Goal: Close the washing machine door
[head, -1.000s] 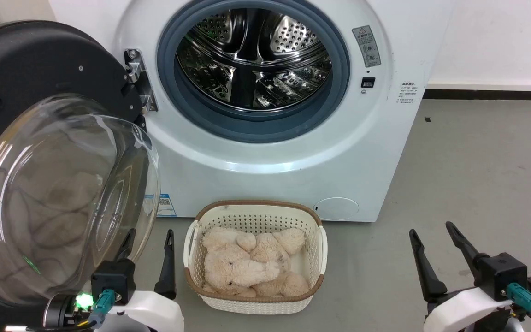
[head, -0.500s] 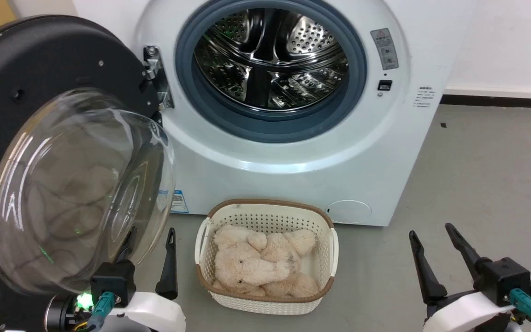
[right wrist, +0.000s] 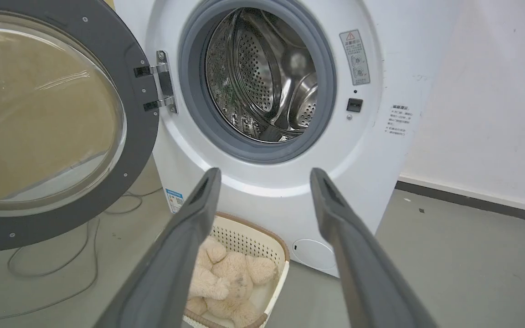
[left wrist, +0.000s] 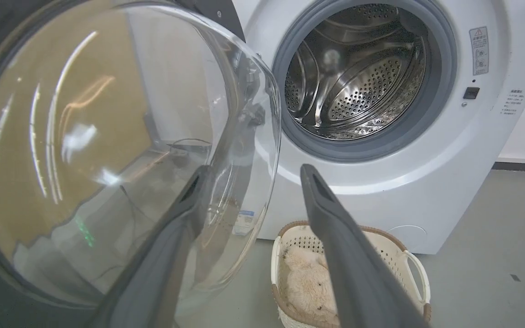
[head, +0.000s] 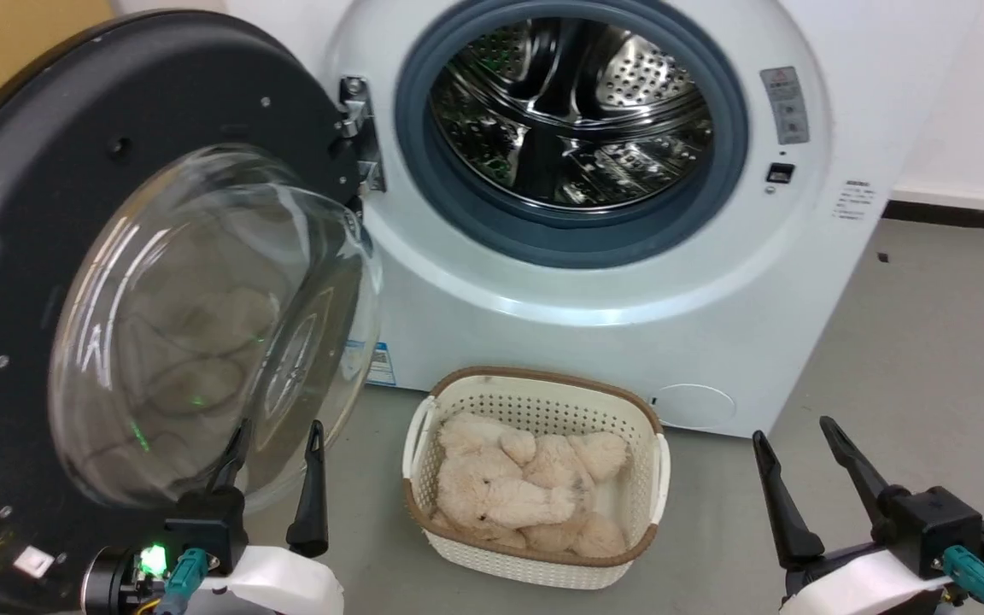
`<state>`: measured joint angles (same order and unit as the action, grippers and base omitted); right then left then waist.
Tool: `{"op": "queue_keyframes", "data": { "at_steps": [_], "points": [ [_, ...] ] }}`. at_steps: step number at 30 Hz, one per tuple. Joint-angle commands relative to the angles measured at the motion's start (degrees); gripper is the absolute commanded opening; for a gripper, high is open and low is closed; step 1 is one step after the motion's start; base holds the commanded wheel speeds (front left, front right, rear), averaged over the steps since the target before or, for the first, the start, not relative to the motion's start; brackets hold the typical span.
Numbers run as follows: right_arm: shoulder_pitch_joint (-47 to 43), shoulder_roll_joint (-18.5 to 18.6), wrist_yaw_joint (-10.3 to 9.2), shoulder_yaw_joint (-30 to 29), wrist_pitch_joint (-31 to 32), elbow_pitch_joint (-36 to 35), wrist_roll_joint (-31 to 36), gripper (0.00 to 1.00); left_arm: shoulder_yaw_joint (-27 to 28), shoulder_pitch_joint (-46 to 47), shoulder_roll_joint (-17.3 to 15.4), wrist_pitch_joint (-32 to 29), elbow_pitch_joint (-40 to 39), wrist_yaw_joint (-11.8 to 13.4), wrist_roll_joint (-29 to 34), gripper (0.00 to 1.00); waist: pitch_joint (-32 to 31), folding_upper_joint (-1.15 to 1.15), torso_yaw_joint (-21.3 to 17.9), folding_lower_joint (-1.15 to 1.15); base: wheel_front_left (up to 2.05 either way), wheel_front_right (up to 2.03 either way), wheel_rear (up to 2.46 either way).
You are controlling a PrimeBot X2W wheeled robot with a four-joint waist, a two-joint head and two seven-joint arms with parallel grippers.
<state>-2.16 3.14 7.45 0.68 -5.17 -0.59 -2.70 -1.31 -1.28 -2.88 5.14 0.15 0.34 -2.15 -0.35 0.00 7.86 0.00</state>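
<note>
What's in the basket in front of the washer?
Cream plush toy piled in the white basket. It covers most of the basket floor, so anything beneath can't be seen.

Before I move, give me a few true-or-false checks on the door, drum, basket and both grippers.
1. The washing machine door is shut. False: it stands wide open.
2. No laundry shows in the drum. True.
3. The basket on the floor holds a plush toy. True.
4. The left gripper is clamped shut on the door. False: its jaws stand open.
5. The right gripper has open jaws. True.
</note>
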Motion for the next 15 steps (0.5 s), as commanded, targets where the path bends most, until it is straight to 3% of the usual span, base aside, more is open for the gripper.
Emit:
{"op": "queue_keyframes", "data": {
  "at_steps": [1,15],
  "points": [
    [-0.7,-0.1,0.01,0.2,-0.5,-0.3,-0.7,1.0,-0.1,-0.6,0.0,0.6,-0.4,-0.2,-0.2,1.0,-0.1,0.0,1.0,0.0,0.0,0.0,0.0],
    [-1.4,-0.1,0.02,0.7,-2.1,-0.6,-1.5,1.0,-0.1,-1.0,0.0,2.1,-0.7,-0.4,-0.7,1.0,-0.3,0.0,6.1,0.0,0.0,0.0,0.0]
  ]
}}
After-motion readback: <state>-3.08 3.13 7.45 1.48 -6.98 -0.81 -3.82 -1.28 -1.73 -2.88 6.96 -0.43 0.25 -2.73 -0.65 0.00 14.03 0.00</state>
